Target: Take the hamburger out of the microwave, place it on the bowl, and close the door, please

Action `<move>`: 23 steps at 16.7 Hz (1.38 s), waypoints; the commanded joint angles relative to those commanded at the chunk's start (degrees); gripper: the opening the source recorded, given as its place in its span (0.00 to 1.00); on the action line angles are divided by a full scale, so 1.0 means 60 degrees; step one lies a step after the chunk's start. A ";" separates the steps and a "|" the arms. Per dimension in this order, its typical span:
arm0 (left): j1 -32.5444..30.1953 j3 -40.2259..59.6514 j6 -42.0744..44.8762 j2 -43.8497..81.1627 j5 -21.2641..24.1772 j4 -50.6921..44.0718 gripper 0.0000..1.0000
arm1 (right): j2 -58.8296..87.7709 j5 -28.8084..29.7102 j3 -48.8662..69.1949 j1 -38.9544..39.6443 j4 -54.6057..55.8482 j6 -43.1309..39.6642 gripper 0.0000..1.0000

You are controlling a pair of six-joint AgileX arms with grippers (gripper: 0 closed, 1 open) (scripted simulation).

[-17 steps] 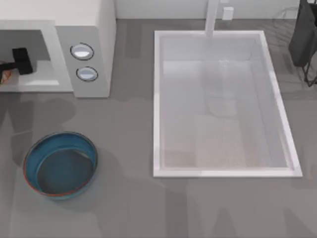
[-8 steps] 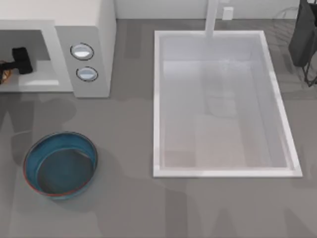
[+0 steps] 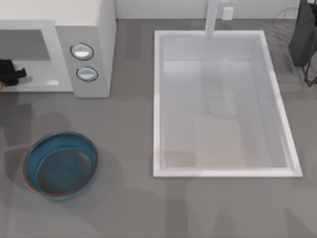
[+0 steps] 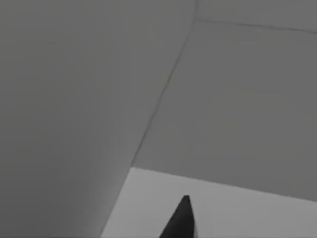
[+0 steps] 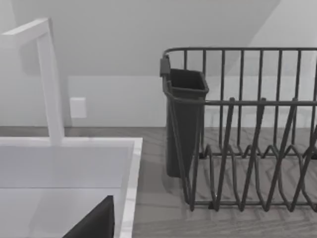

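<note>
The left pincer [image 3: 11, 73] sits at the microwave [image 3: 84, 34] mouth on the table's far left; I cannot tell its opening. An orange sliver of hamburger [image 3: 1, 86] touches it. The bowl [image 3: 60, 164] lies nearer, below.

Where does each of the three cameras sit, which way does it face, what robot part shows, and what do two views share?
Top view: overhead, looking down at boxy white-grey microwave, round blue-teal bowl, white rectangular sink; left gripper at the microwave mouth.
Left wrist view: faces grey cavity walls; a dark fingertip shows.
Right wrist view: faces dark wire dish rack; a fingertip shows.
Shared: the sink, top and right wrist.
</note>
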 joint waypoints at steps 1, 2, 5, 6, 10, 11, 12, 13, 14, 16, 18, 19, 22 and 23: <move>0.0098 -0.0578 0.0031 -0.0179 0.0091 0.0373 0.00 | 0.0000 0.0000 0.0000 0.0000 0.0000 0.0000 1.00; 0.0204 -0.1215 0.0065 -0.0374 0.0189 0.0775 0.00 | 0.0000 0.0000 0.0000 0.0000 0.0000 0.0000 1.00; 0.0547 -0.3317 0.0174 -0.1005 0.0506 0.2077 0.00 | 0.0000 0.0000 0.0000 0.0000 0.0000 0.0000 1.00; 0.0661 -0.4003 0.0210 -0.1214 0.0611 0.2510 0.00 | 0.0000 0.0000 0.0000 0.0000 0.0000 0.0000 1.00; 0.1041 -0.6095 0.0331 -0.1922 0.0963 0.3953 0.00 | 0.0000 0.0000 0.0000 0.0000 0.0000 0.0000 1.00; 0.1103 -0.6381 0.0351 -0.2040 0.1021 0.4186 0.00 | 0.0000 0.0000 0.0000 0.0000 0.0000 0.0000 1.00; 0.1143 -0.6554 0.0364 -0.2113 0.1058 0.4337 0.00 | 0.0000 0.0000 0.0000 0.0000 0.0000 0.0000 1.00; 0.1162 -0.6634 0.0370 -0.2147 0.1075 0.4410 0.00 | 0.0000 0.0000 0.0000 0.0000 0.0000 0.0000 1.00; 0.1162 -0.6634 0.0370 -0.2147 0.1075 0.4410 0.00 | 0.0000 0.0000 0.0000 0.0000 0.0000 0.0000 1.00; 0.1162 -0.6634 0.0370 -0.2147 0.1075 0.4410 0.00 | 0.0000 0.0000 0.0000 0.0000 0.0000 0.0000 1.00; 0.1109 -0.6595 0.0382 -0.2127 0.1056 0.4371 0.00 | 0.0000 0.0000 0.0000 0.0000 0.0000 0.0000 1.00; 0.1109 -0.6566 0.0381 -0.2234 0.1055 0.4279 0.00 | 0.0000 0.0000 0.0000 0.0000 0.0000 0.0000 1.00; 0.1111 -0.6471 0.0380 -0.3024 0.1046 0.3448 0.00 | 0.0000 0.0000 0.0000 0.0000 0.0000 0.0000 1.00; 0.1112 -0.6437 0.0380 -0.3405 0.1041 0.3028 0.00 | 0.0000 0.0000 0.0000 0.0000 0.0000 0.0000 1.00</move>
